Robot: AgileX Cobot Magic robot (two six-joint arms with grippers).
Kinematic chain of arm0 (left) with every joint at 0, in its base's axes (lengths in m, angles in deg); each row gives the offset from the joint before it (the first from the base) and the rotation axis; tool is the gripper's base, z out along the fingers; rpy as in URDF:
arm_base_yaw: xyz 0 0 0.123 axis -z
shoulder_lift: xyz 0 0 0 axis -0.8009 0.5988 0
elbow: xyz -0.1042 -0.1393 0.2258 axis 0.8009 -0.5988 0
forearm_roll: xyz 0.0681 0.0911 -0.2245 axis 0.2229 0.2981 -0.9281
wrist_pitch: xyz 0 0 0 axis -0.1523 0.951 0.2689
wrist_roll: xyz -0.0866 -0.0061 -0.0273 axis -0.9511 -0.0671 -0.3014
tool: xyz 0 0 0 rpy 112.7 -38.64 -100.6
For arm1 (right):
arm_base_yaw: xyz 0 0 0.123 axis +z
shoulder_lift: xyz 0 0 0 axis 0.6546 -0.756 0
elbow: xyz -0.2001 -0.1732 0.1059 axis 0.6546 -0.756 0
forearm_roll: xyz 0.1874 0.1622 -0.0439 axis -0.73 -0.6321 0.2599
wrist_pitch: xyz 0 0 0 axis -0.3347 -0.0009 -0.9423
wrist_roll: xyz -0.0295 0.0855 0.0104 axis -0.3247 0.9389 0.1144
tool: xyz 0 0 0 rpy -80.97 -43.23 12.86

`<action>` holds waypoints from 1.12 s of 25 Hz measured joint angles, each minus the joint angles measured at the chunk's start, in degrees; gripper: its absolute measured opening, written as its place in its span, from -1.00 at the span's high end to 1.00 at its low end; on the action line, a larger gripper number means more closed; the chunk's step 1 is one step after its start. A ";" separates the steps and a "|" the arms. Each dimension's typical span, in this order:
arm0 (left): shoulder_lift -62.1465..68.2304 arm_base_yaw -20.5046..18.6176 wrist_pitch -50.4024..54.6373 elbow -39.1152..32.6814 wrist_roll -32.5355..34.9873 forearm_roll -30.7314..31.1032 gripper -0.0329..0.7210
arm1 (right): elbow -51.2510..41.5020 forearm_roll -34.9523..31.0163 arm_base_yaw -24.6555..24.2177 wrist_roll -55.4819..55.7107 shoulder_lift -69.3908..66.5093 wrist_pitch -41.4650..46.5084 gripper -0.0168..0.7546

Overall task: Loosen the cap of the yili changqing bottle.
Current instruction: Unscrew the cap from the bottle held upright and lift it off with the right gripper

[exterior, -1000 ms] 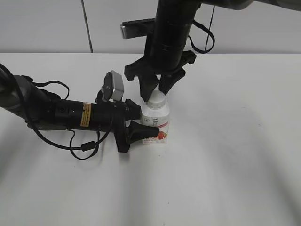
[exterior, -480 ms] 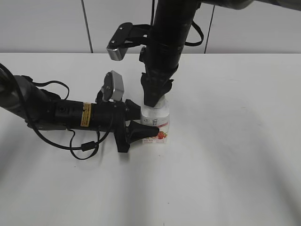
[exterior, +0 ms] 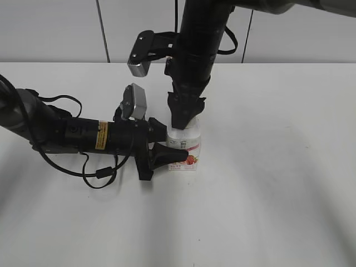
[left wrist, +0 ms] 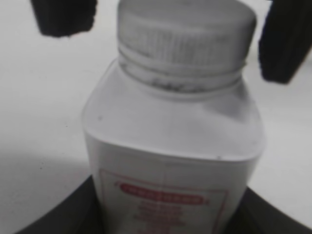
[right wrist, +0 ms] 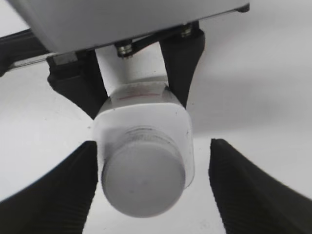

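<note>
The yili changqing bottle (exterior: 187,147) stands upright on the white table, white with a red strawberry label. My left gripper (exterior: 173,140) comes in from the left and is shut on the bottle's body (left wrist: 170,136). The white ribbed cap (left wrist: 185,34) sits on the neck. My right gripper (exterior: 184,119) hangs straight down over the bottle and hides the cap in the exterior view. In the right wrist view the cap (right wrist: 144,183) lies between the open right gripper (right wrist: 153,195) with a gap on each side. Its fingers (left wrist: 285,44) flank the cap without touching.
The white table (exterior: 278,183) runs back to a pale wall. The left arm's black body and cables (exterior: 83,136) lie on the table at the left. The right arm's wrist camera (exterior: 140,54) juts out to the left above the bottle.
My right gripper has turned about its vertical axis; its camera swung to the left. The left gripper and the bottle have not moved.
</note>
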 joint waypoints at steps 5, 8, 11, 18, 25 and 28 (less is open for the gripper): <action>0.00 0.00 0.00 0.04 -0.11 0.12 -0.06 | 4.23 0.13 0.06 5.55 -0.23 0.06 -0.52; 0.00 0.00 0.00 0.11 -0.11 0.25 -0.06 | 6.95 0.12 0.06 14.48 -0.23 -0.12 -0.52; 0.00 0.00 0.00 0.11 -0.11 0.32 -0.06 | 7.79 0.18 0.06 29.52 -0.23 -0.24 -0.52; 0.00 0.00 0.00 0.11 -0.11 0.33 -0.06 | 7.66 0.37 0.06 58.04 -0.23 -0.24 -0.52; 0.00 0.00 -0.04 0.11 -0.11 0.38 -0.06 | 1.54 2.13 0.06 64.55 1.69 -0.36 -0.52; 0.00 0.00 -0.04 0.11 -0.11 0.43 -0.06 | 0.41 2.67 0.06 65.34 2.73 -0.31 -0.51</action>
